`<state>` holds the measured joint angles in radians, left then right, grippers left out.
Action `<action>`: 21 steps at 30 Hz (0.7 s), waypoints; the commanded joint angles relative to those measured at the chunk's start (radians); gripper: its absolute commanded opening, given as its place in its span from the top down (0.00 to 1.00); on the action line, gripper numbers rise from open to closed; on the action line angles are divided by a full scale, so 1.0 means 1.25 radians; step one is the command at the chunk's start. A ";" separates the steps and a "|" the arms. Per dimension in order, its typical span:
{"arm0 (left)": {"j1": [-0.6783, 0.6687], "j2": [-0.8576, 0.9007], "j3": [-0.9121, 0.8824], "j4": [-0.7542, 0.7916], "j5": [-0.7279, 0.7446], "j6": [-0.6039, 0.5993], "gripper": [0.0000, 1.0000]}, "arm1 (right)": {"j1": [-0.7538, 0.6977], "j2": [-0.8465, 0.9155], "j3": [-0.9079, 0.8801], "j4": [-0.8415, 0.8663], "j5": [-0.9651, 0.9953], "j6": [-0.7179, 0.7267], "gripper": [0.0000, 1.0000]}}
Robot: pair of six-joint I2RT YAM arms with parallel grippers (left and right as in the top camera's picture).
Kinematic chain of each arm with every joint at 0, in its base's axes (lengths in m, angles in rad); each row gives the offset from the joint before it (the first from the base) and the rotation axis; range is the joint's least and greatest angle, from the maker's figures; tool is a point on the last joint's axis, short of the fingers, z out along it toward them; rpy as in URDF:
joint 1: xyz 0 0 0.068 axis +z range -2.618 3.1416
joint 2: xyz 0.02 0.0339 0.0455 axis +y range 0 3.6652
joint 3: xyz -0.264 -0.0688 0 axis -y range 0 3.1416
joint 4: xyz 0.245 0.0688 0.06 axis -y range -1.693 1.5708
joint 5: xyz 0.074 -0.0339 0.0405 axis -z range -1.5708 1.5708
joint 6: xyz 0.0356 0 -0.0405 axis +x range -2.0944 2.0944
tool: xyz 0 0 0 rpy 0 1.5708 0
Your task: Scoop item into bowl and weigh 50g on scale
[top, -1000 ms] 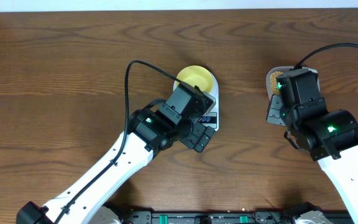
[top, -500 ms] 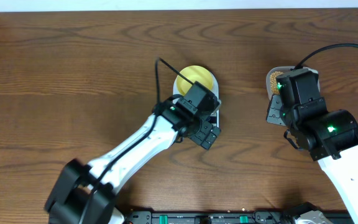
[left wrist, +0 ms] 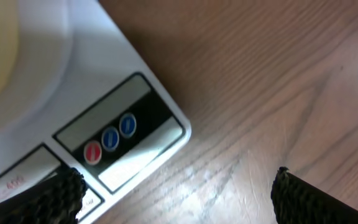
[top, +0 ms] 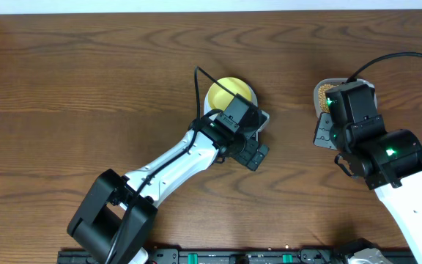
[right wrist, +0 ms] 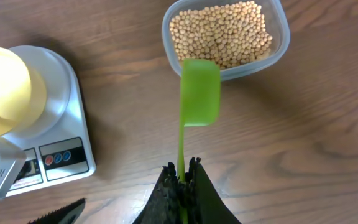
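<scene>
We get bright, even light from above — shadows on the table [top: 64,81] are soft. Our left wrist view is blurred close up, and glare whitens the scale [left wrist: 79,68].

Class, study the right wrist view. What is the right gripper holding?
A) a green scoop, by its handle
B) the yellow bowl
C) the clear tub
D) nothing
A: the right gripper is shut on the thin handle of the green scoop, while the yellow bowl sits apart on the scale.
</scene>
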<state>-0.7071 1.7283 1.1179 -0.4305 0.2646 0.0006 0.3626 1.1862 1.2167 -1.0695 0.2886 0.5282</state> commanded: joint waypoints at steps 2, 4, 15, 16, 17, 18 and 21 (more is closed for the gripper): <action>0.000 0.021 -0.004 0.012 0.013 -0.001 0.02 | -0.002 -0.008 0.011 -0.001 -0.008 0.014 0.99; 0.000 0.029 -0.004 0.014 0.012 -0.001 0.02 | -0.002 -0.009 0.011 0.000 -0.008 0.014 0.99; 0.000 0.045 -0.007 0.014 0.013 -0.012 0.02 | -0.002 -0.024 0.011 -0.001 -0.008 0.014 0.99; 0.000 0.045 -0.007 0.014 0.013 -0.017 0.02 | -0.002 -0.026 0.011 0.000 -0.008 0.014 0.99; 0.000 0.045 -0.007 0.014 0.013 -0.019 0.02 | -0.002 -0.028 0.011 0.000 -0.008 0.014 0.99; -0.001 0.045 -0.008 0.014 0.013 -0.019 0.02 | -0.002 -0.029 0.011 0.002 -0.008 0.014 0.99; -0.005 0.046 -0.011 0.018 0.013 -0.019 0.02 | -0.002 -0.030 0.012 0.002 -0.008 0.013 0.99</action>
<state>-0.7078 1.7767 1.1179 -0.4122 0.2649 -0.0071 0.3626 1.1610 1.2167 -1.0672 0.2764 0.5339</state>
